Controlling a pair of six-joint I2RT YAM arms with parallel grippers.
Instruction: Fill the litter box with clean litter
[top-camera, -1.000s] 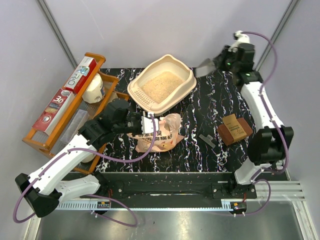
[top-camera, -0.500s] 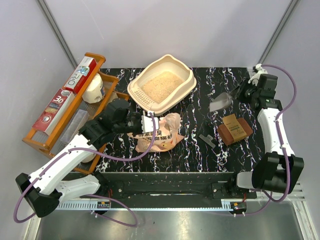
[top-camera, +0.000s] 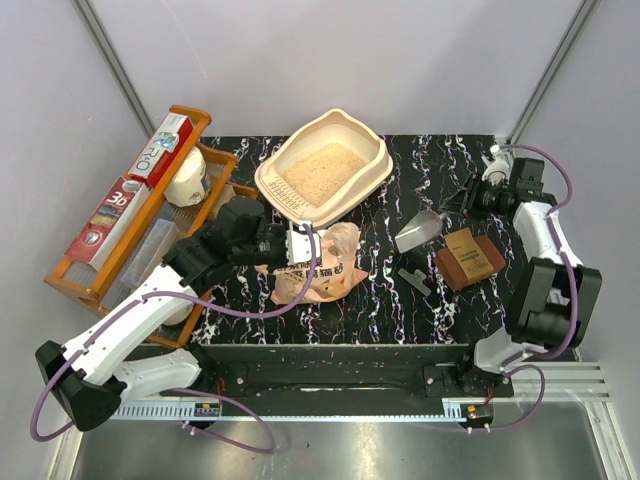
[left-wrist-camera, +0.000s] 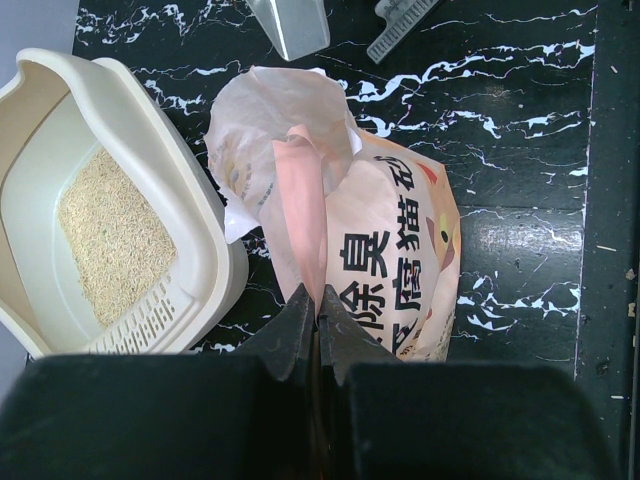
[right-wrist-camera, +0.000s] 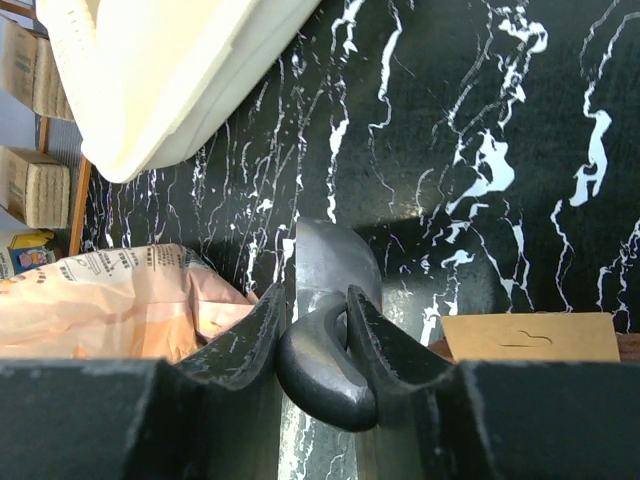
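The cream litter box (top-camera: 372, 172) stands at the back middle of the black marble table, with pale clean litter (top-camera: 322, 168) spread inside. In the left wrist view the litter box (left-wrist-camera: 195, 200) and the clean litter (left-wrist-camera: 112, 235) are at the left. My left gripper (top-camera: 300, 243) is shut on the folded top edge of the pink bag (top-camera: 325, 268), which lies in front of the box; the pinch shows in the left wrist view (left-wrist-camera: 318, 300). My right gripper (top-camera: 463, 200) is shut on the handle of a grey scoop (top-camera: 416, 231), held just right of the bag; the scoop (right-wrist-camera: 335, 262) looks empty.
An orange wooden rack (top-camera: 70, 272) with boxes and a white jar stands at the left. A brown box (top-camera: 468, 257) and a small grey ridged piece (top-camera: 413, 279) lie at the right, close under the scoop.
My right arm has swung from the back right corner down and toward the front, bringing the scoop low beside the bag. My left gripper has kept its hold on the bag, shifting slightly.
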